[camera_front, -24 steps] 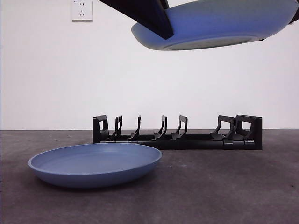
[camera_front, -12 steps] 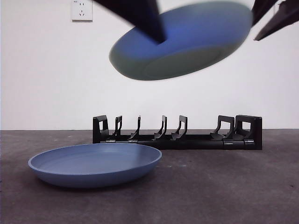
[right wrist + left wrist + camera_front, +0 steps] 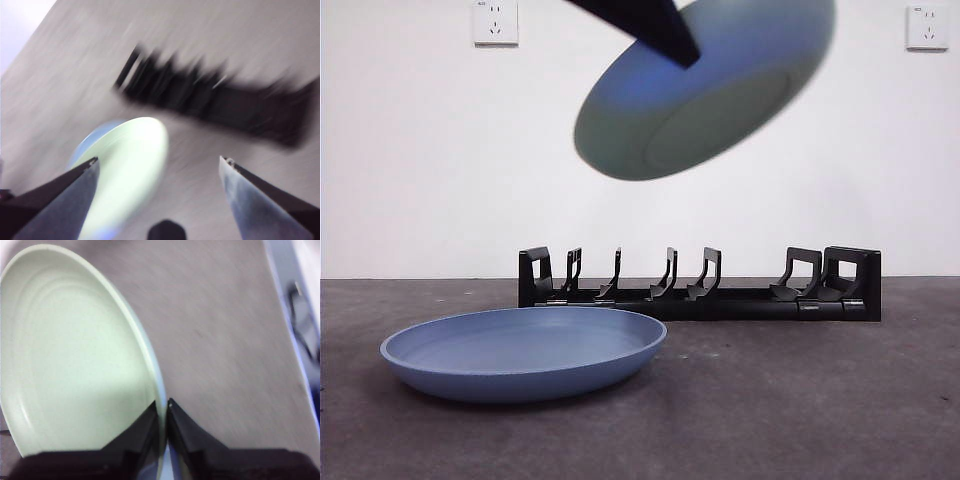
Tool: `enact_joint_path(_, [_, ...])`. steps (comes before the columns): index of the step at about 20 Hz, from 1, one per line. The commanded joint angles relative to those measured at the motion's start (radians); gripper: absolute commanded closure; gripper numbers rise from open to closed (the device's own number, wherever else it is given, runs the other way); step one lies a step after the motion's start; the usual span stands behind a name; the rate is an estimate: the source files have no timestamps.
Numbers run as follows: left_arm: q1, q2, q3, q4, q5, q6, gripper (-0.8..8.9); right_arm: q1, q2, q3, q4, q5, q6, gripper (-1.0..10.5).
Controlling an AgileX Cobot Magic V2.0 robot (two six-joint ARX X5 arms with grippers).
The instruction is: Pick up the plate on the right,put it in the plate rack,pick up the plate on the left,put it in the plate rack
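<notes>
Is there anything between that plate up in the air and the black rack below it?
Nothing: the front view shows only blank wall between the raised plate and the rack.

plate (image 3: pixel 525 350) before plate rack (image 3: pixel 700 290)

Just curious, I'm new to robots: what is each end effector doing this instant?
Left end effector: closed on the rim of the raised plate.
Right end effector: open, holding nothing.
</notes>
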Motion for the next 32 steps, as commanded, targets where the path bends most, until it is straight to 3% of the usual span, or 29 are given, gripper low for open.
enact_joint_path(1, [0.095, 0.003, 0.003, 0.142, 0.096, -0.204, 8.22, 0.0, -0.046, 0.024, -0.027, 0.122, 0.01, 5.4])
enact_joint_path(3, [0.18, 0.004, 0.003, 0.256, 0.173, -0.33, 8.22, 0.0, -0.08, 0.024, -0.068, 0.166, 0.004, 5.4])
enact_joint_path(7, [0.327, 0.015, 0.003, 0.443, 0.269, -0.533, 8.22, 0.001, -0.114, 0.023, -0.148, 0.156, 0.0, 5.4])
enact_joint_path(12, [0.435, 0.105, 0.003, 0.593, 0.351, -0.686, 8.22, 0.006, -0.115, 0.003, -0.217, 0.007, -0.015, 5.4])
enact_joint_path(20, [0.492, 0.3, 0.003, 0.75, 0.346, -0.749, 8.22, 0.042, -0.139, -0.129, -0.217, 0.008, -0.015, 5.4])
enact_joint_path(32, [0.522, 0.477, 0.003, 0.814, 0.322, -0.754, 8.22, 0.042, -0.153, -0.361, -0.145, 0.008, -0.03, 5.4])
